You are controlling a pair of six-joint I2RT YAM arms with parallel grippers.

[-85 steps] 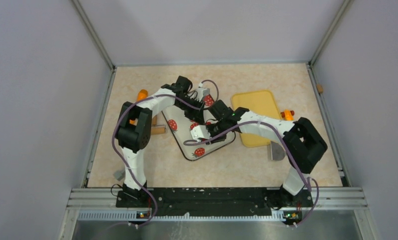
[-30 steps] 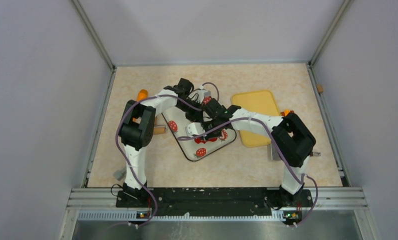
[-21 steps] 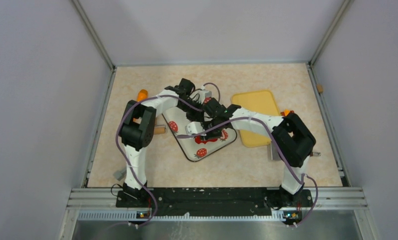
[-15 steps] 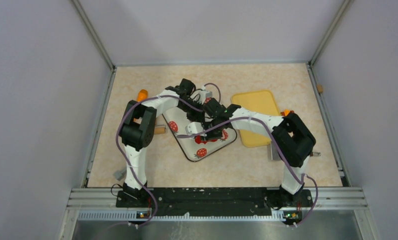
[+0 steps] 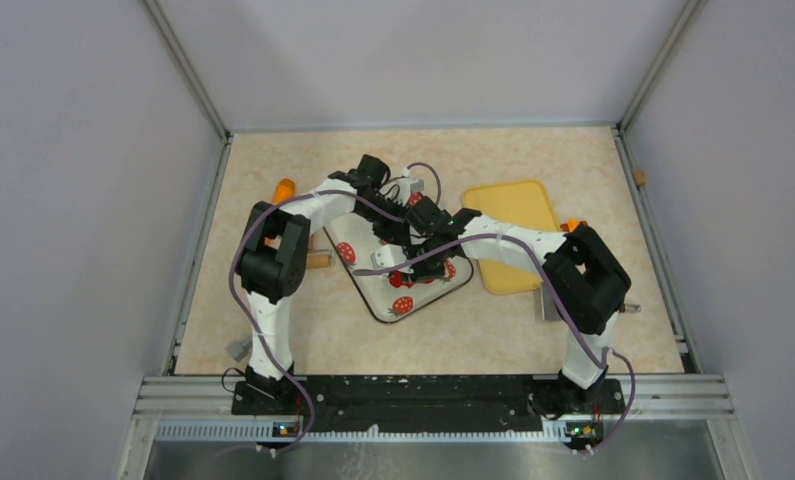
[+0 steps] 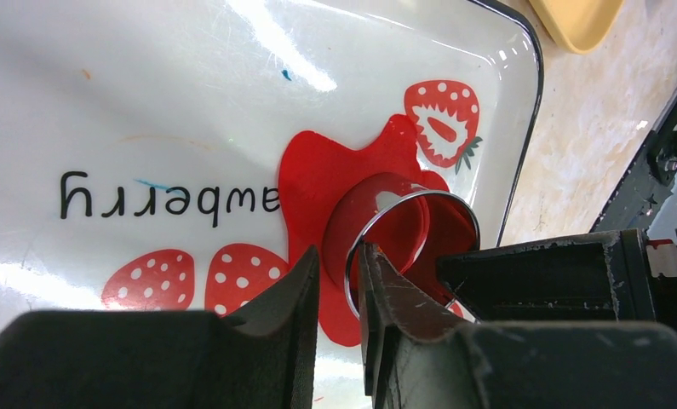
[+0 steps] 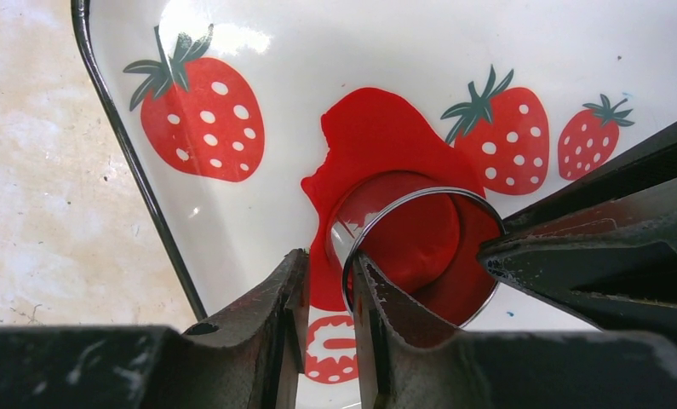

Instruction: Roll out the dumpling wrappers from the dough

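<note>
The dough [image 7: 364, 141] is a flattened, ragged bright-red blob on the white strawberry tray [image 5: 373, 290]; it also shows in the left wrist view [image 6: 318, 175]. A metal ring cutter [image 7: 420, 192] stands on it, enclosing a round red patch [image 7: 407, 234]; the cutter also shows in the left wrist view [image 6: 415, 195]. My left gripper [image 6: 336, 260] and right gripper [image 7: 328, 264] meet at the cutter from opposite sides. Each straddles its wall, one finger inside the ring and one outside. In the top view the left gripper [image 5: 411, 243] and right gripper [image 5: 421, 262] hide the cutter. I see no separate cut wrapper.
A yellow tray [image 5: 513, 235] lies just right of the strawberry tray, under the right forearm. An orange-tipped wooden tool [image 5: 285, 188] lies at the left, another orange piece [image 5: 573, 226] at the right. Grey walls close in three sides.
Since 2.8 s ago the right elbow has swung in, but the right gripper has moved only a little. Over the last second both arms have hardly moved.
</note>
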